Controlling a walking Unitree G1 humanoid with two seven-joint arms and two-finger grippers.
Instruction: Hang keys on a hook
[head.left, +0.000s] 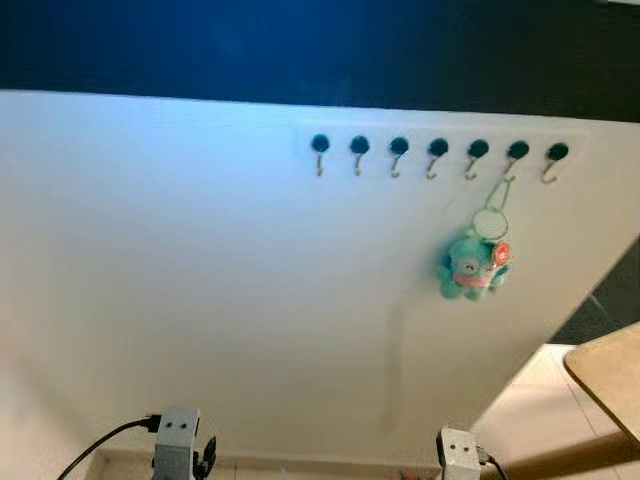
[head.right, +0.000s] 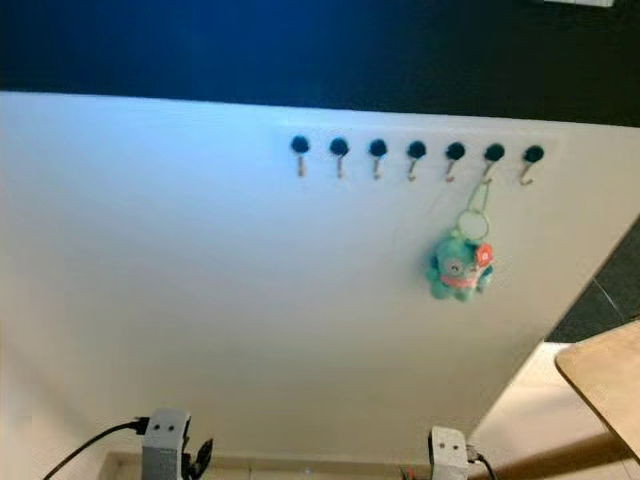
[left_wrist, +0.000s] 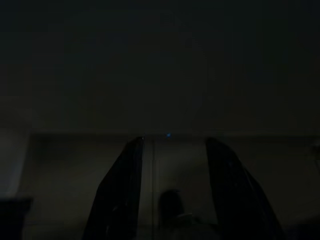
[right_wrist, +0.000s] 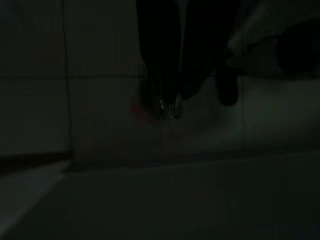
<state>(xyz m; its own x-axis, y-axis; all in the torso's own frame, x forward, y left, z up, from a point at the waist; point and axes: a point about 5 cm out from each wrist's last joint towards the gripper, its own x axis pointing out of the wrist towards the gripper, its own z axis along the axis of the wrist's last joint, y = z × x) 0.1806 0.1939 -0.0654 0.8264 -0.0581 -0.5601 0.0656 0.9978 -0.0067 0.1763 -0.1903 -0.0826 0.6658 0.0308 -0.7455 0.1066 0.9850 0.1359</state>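
Note:
A row of several small metal hooks (head.left: 438, 152) with dark round heads runs across the white wall panel (head.left: 200, 260). From the second hook from the right (head.left: 516, 155) hangs a teal plush keychain (head.left: 472, 266) on a ring. Both arms hang low, with only the wrists at the bottom edge: left (head.left: 178, 440), right (head.left: 455, 455). In the dark left wrist view the left gripper (left_wrist: 174, 142) stands open with nothing between its fingers. In the dark right wrist view the right gripper (right_wrist: 170, 102) has its fingers close together, with a small shiny metal piece, seemingly keys (right_wrist: 172, 106), and a reddish bit at the tips.
A dark band (head.left: 320, 45) runs above the white panel. The corner of a wooden tabletop (head.left: 612, 375) juts in at the lower right over a pale tiled floor (head.left: 540, 400). A black cable (head.left: 100, 445) runs to the left wrist.

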